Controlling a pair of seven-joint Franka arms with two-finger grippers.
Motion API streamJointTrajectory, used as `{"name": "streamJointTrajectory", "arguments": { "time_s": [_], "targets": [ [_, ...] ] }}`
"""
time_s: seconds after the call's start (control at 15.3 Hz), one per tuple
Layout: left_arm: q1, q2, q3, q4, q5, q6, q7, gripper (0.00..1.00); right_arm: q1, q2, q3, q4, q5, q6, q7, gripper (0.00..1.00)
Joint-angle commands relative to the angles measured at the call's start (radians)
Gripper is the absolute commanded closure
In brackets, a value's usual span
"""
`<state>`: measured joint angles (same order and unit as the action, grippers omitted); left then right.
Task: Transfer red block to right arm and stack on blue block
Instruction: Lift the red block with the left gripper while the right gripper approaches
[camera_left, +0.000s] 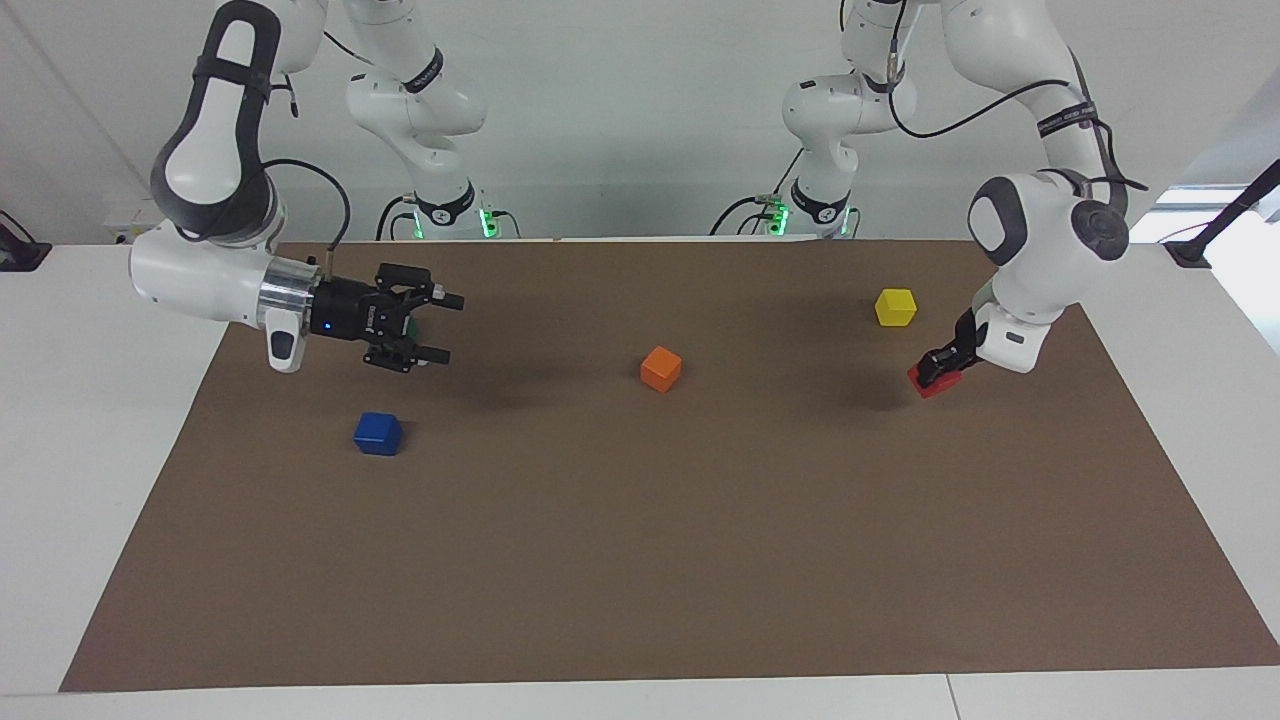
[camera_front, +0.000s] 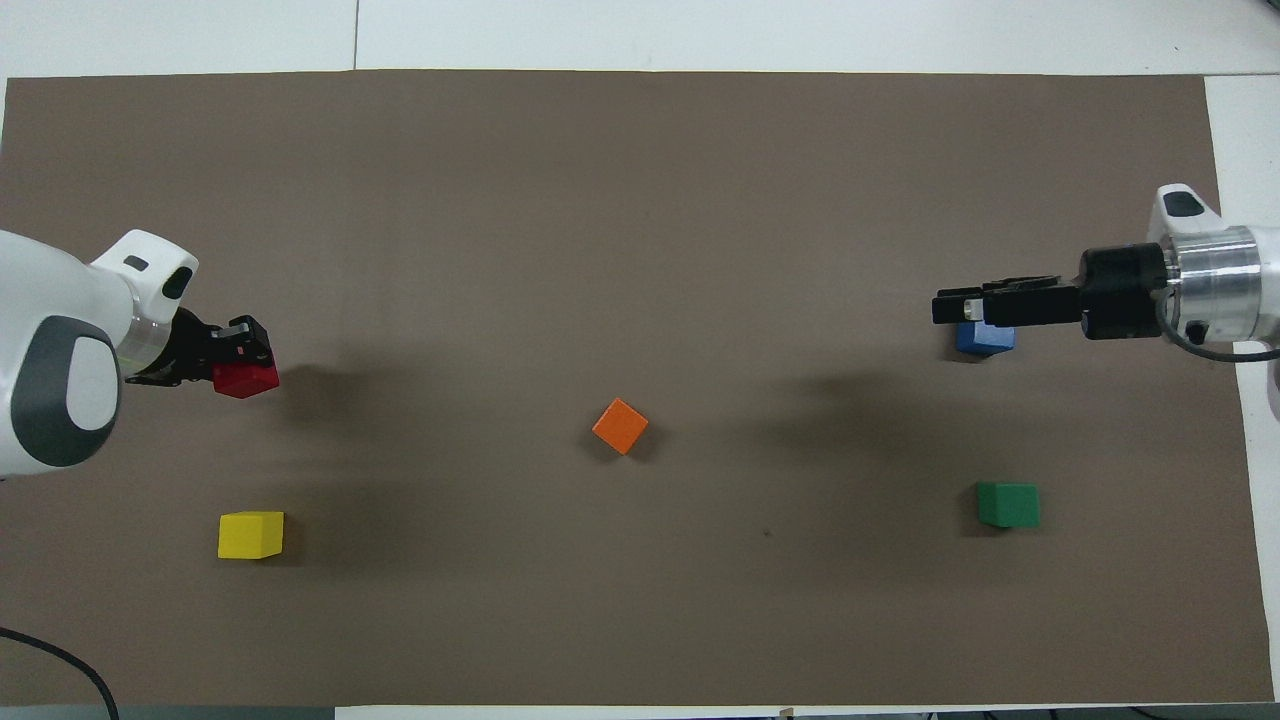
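Now | left gripper (camera_left: 938, 371) clamps tilted red block (camera_left: 930, 383) | right gripper (camera_left: 440, 327) jaws apart

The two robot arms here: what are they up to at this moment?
The left gripper is shut on the red block, tilted and lifted just off the brown mat beside the yellow block. The right gripper is open, turned sideways above the mat, pointing toward the orange block mid-table. The blue block sits bare; nothing is stacked yet.
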<state>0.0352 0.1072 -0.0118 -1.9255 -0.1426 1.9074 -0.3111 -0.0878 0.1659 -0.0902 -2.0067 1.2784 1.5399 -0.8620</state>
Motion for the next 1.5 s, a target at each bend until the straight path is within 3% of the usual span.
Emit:
{"name": "streamJointTrajectory", "arguments": {
  "time_s": [0.0,0.33,0.46,0.79,1.05,1.24,1.44],
  "targets": [
    [-0.008,-0.018,0.003,0.111,-0.089,-0.155,-0.168,1.00,-0.027,0.118,0.009,0.002,0.127,-0.156,-0.077,0.03],
    [-0.060,-0.105,-0.014,0.126,-0.247,-0.208,-0.527,1.00,0.009,0.233,0.010,-0.007,0.205,-0.360,-0.063,0.01],
    [-0.074,-0.150,-0.037,0.122,-0.319,-0.220,-0.643,1.00,0.022,0.228,0.010,-0.027,0.222,-0.392,0.080,0.01],
    [-0.090,-0.173,-0.091,0.122,-0.524,-0.219,-1.023,1.00,0.106,0.225,0.010,-0.058,0.332,-0.311,0.138,0.01],
    [-0.089,-0.210,-0.089,0.039,-0.786,-0.096,-1.045,1.00,0.190,0.228,0.010,-0.084,0.432,-0.270,0.153,0.01],
    [-0.155,-0.266,-0.094,-0.090,-0.872,0.092,-1.051,1.00,0.206,0.242,0.010,-0.081,0.463,-0.276,0.109,0.00],
    [-0.211,-0.290,-0.096,-0.150,-0.890,0.182,-1.051,1.00,0.211,0.274,0.010,-0.078,0.484,-0.351,0.038,0.00]
  ]
}}
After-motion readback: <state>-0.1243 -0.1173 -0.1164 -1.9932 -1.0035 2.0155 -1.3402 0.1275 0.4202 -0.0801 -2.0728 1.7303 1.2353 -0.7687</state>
